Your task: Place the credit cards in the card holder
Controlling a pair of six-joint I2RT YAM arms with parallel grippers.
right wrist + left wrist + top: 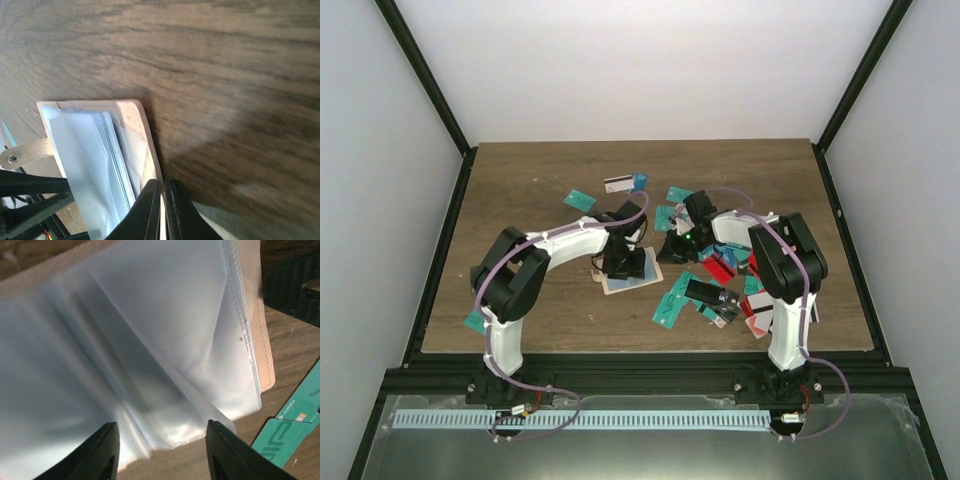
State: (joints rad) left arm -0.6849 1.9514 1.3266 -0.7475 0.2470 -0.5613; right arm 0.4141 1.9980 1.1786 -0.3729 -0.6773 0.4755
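Left wrist view: the left gripper [160,427] hung with its fingers apart just above the card holder [150,340], which lay spread open to its clear sleeves. A teal credit card [285,432] lay beside the right fingertip. The right gripper [161,184] was pinched closed at the holder's edge.

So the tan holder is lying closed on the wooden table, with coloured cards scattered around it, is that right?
Not quite: the holder is open, not closed. The left wrist view shows its clear sleeves fanned out. It does lie on the wooden table, with coloured cards scattered around it.
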